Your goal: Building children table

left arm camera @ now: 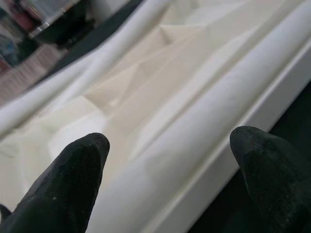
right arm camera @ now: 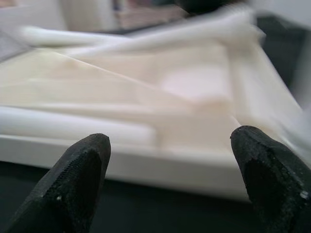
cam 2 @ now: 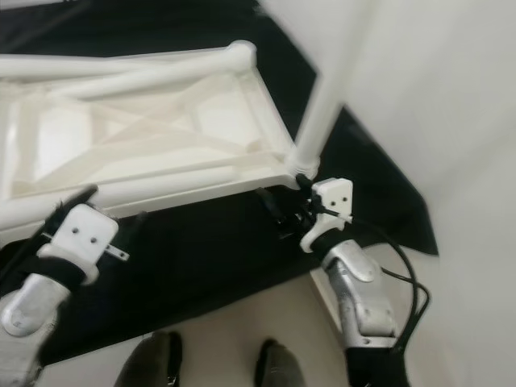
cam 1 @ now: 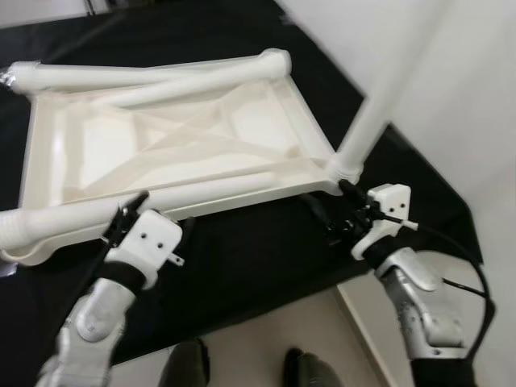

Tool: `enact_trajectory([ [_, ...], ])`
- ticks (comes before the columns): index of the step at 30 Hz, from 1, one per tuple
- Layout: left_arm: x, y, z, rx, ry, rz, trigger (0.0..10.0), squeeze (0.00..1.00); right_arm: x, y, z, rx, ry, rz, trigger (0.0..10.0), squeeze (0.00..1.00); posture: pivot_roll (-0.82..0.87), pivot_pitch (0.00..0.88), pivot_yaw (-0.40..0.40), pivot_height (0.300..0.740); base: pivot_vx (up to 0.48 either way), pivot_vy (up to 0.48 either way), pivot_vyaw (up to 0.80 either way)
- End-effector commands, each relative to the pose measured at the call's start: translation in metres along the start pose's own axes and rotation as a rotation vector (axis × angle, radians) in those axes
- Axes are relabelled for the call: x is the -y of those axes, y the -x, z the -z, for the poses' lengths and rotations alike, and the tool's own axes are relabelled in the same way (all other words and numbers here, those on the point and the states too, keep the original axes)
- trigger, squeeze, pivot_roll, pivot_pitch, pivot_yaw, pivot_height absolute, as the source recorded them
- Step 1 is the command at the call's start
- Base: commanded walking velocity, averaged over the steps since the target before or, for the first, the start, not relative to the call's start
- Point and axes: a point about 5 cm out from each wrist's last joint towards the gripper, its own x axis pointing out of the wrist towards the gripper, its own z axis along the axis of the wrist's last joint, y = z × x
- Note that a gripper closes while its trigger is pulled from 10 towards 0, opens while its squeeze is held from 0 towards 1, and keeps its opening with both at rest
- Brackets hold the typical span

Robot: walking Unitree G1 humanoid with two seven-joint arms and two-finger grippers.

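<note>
Two dark shoes (cam 1: 242, 367) of a person stand on the pale floor, just below the black cloth (cam 1: 242, 258). On that cloth lies the white table top (cam 1: 177, 137), upside down, with its ribs showing. One leg (cam 1: 379, 97) stands up in the table top's near right corner. Loose legs (cam 1: 153, 76) lie across the table top.

Close to that same corner hangs the right gripper (cam 1: 334, 205), fingers wide apart and holding nothing. By the near left edge of the table top is the left gripper (cam 1: 125, 214), fingers also spread, with a loose leg (left arm camera: 194, 141) between them but not pinched.

I think the standing leg may not be pushed in all the way. A bump from the right gripper could tip it over. Round legs could also roll off the table top, or slip when squeezed.
</note>
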Motion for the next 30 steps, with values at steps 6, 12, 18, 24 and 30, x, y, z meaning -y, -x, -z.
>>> enact_trajectory([
  [6,0.015,0.004,-0.001,0.034,0.0,0.111,10.0,0.0,0.033,0.011,-0.009,-0.027,0.091,0.013,10.0,0.0,0.2,0.191,-0.081,0.74,0.0,0.0,0.0],
  [12,0.023,0.004,0.0,0.035,0.108,0.107,10.0,0.0,0.044,0.011,-0.018,-0.009,0.122,0.025,10.0,0.0,0.19,0.185,-0.085,0.74,0.0,0.0,0.0],
  [18,0.027,0.004,0.018,-0.041,0.161,0.05,10.0,0.0,0.034,0.0,-0.025,0.052,0.064,-0.069,10.0,0.0,0.2,0.181,-0.095,0.74,0.0,-0.474,0.0],
  [24,0.033,0.009,0.037,-0.093,0.27,0.014,10.0,0.0,0.022,0.011,-0.02,0.002,-0.001,-0.301,10.0,0.0,0.19,0.175,-0.097,0.74,0.0,-0.078,0.0],
  [30,0.058,0.015,0.042,-0.055,0.353,0.114,10.0,0.0,0.036,0.027,-0.021,-0.085,0.032,-0.399,10.0,0.0,0.18,0.179,-0.1,0.74,0.0,0.0,0.0],
])
